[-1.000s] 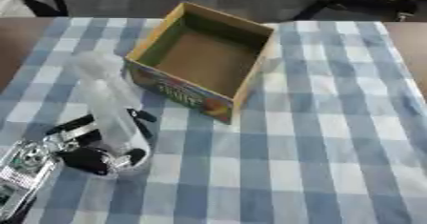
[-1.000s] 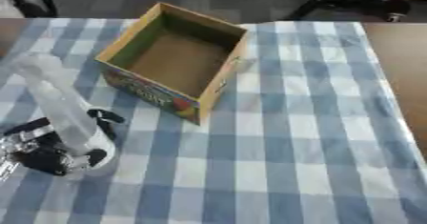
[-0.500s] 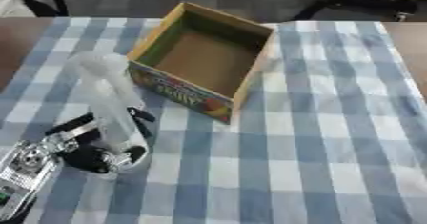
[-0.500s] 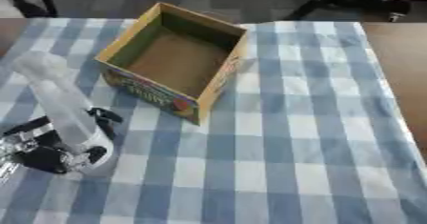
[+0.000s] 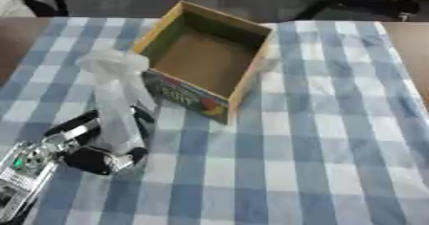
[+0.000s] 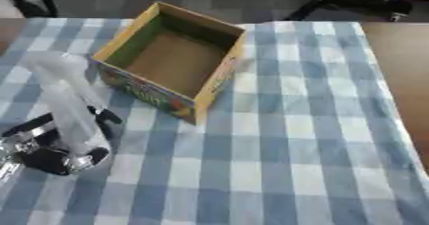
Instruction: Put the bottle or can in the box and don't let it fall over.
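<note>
Both head eyes are looking steeply down, sharing the left hand (image 5: 80, 142), with the box (image 5: 208, 61) beyond it.

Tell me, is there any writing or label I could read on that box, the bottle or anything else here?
Box: its colourful front panel carries yellowish lettering among red and green print, which reads "FRUIT".
Clear bottle, held by the left hand: no label or text visible.
Checked tablecloth: no writing.
So nothing else here can be read as words.
</note>
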`<state>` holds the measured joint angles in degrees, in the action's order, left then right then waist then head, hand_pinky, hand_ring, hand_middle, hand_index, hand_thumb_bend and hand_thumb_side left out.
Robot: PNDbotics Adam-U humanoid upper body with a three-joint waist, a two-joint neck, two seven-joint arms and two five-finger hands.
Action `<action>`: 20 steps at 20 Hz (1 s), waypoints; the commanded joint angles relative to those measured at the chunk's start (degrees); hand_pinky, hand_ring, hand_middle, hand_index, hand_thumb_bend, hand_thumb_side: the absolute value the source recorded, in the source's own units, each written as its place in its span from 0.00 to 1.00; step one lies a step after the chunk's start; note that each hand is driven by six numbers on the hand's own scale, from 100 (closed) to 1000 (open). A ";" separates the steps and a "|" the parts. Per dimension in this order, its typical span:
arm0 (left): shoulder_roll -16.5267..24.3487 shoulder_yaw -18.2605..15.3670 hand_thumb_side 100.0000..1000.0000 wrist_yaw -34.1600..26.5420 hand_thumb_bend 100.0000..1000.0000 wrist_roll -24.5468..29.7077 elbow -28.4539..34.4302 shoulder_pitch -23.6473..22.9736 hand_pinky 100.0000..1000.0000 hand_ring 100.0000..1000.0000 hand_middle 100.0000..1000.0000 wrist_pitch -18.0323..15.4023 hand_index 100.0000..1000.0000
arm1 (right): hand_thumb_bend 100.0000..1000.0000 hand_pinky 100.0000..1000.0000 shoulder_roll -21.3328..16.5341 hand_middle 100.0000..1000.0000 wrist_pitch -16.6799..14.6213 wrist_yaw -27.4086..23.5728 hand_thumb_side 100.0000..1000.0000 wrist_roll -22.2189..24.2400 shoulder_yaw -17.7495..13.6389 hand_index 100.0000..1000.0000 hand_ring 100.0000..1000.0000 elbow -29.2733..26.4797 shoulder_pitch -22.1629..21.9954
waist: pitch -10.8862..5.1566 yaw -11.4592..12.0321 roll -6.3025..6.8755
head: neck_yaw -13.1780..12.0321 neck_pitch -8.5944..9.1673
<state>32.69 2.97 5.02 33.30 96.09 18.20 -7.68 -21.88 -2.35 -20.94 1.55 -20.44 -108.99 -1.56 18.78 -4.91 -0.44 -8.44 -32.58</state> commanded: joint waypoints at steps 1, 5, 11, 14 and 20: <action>1.13 -0.29 0.27 -0.44 0.00 -0.50 1.44 0.61 1.00 0.61 0.75 -0.34 0.17 | 0.00 0.83 -1.03 1.00 0.15 -0.24 0.69 -0.05 -0.64 1.00 0.99 -0.48 0.06 | -0.73 -0.04 0.02 | 0.07 0.83; 1.24 -0.44 0.28 -0.94 0.00 -1.43 2.72 0.94 1.00 0.60 0.76 -1.23 0.15 | 0.00 0.83 -1.09 1.00 0.20 -0.39 0.69 -0.02 -0.66 1.00 0.99 -0.49 0.07 | -0.80 -0.01 0.07 | 0.12 0.89; 1.25 -1.18 0.31 -3.31 0.00 -2.90 5.30 2.28 1.00 0.60 0.76 -1.02 0.15 | 0.00 0.83 -1.23 1.00 0.14 -0.51 0.69 -0.01 -0.70 1.00 0.99 -0.58 0.00 | -0.94 0.08 0.11 | 0.23 0.63; 1.40 -1.57 0.32 -4.70 0.00 -3.36 6.43 3.29 1.00 0.60 0.76 -0.02 0.15 | 0.00 0.83 -1.29 1.00 0.10 -0.55 0.69 -0.02 -0.72 1.00 0.99 -0.61 -0.09 | -1.02 0.14 0.14 | 0.30 0.55; 2.10 -2.25 0.34 -8.77 0.00 -4.72 7.62 6.86 1.00 0.59 0.76 2.89 0.15 | 0.00 0.83 -1.51 1.00 0.11 -0.54 0.69 0.00 -0.72 1.00 0.99 -0.62 -0.20 | -1.21 0.25 0.31 | 0.41 0.31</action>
<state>32.83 1.60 -2.54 28.90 102.42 24.10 -5.45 -21.88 -2.14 -21.31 1.58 -20.46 -108.98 -1.66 18.76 -4.68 -0.11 -8.12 -32.59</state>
